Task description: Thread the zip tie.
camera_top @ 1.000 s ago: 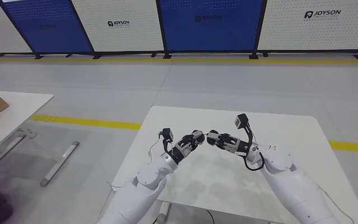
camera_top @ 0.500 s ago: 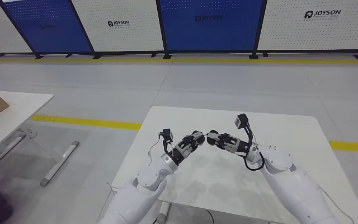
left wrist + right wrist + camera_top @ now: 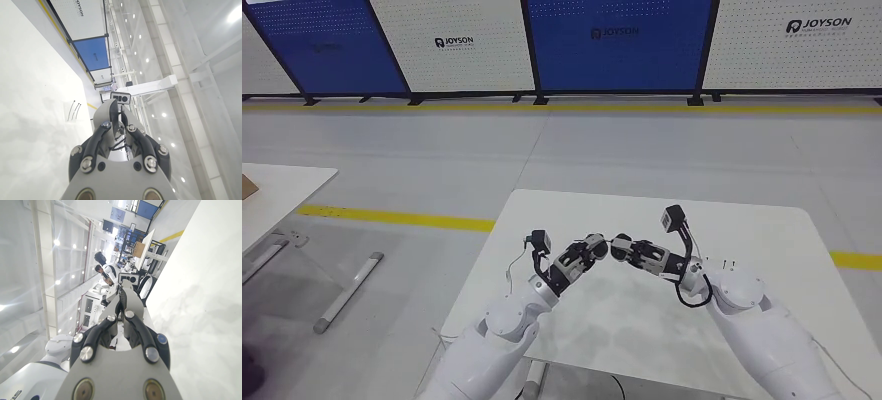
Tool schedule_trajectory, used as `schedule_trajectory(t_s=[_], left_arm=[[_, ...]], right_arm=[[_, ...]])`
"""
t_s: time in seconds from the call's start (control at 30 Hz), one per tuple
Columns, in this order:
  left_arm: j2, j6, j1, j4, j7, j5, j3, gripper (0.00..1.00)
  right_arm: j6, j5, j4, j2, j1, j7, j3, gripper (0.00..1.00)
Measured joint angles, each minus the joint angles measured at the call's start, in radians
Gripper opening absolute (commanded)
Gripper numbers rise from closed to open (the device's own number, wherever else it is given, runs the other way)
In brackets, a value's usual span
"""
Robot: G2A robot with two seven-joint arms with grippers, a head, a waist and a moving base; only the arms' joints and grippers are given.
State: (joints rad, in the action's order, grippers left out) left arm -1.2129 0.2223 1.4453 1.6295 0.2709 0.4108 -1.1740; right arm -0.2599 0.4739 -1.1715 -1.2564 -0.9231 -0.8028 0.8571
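Three spare zip ties (image 3: 74, 112) on our bench (image 3: 28, 85) | left gripper (image 3: 118, 106), right gripper (image 3: 121, 291): fingers pinched narrow | we cannot see what they hold.

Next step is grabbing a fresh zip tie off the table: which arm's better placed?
Right, probably. The spare zip ties lie on the table close beside the right arm, back from the right tool. The left tool would have to reach across that arm.
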Motion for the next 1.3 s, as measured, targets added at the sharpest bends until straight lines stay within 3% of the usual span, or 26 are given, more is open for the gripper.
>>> schedule_trajectory(t_s=[0.07,0.1,0.17,0.2,0.23,0.5,0.6,1.3], left_arm=[[0.001,0.002,0.003,0.002,0.004,-0.008,0.000,1.00],[0.001,0.003,0.004,0.003,0.006,-0.012,0.000,0.95],[0.001,0.003,0.006,0.004,0.008,-0.019,0.000,0.80],[0.002,0.003,0.006,0.004,0.009,-0.022,-0.001,0.62],[0.002,0.003,0.006,0.004,0.009,-0.025,-0.001,0.50],[0.001,0.001,0.002,-0.005,0.006,-0.035,-0.001,0.20],[0.001,-0.001,0.000,-0.007,0.003,-0.034,-0.002,0.00],[-0.002,0.003,-0.012,-0.030,0.009,-0.030,0.002,0.00]], right_arm=[[0.001,-0.002,-0.003,-0.001,-0.003,0.004,0.006,0.00],[0.002,-0.002,-0.004,-0.001,-0.004,0.004,0.008,0.00],[0.004,-0.005,-0.006,-0.002,-0.006,0.003,0.012,0.00],[0.004,-0.006,-0.006,-0.002,-0.007,0.003,0.014,0.00],[0.005,-0.008,-0.007,-0.003,-0.008,0.002,0.015,0.00],[0.014,-0.020,-0.012,-0.007,-0.011,-0.005,0.024,0.00],[0.015,-0.023,-0.013,-0.009,-0.011,-0.008,0.027,0.00],[0.022,-0.031,-0.005,-0.017,-0.015,-0.010,0.042,0.00]])
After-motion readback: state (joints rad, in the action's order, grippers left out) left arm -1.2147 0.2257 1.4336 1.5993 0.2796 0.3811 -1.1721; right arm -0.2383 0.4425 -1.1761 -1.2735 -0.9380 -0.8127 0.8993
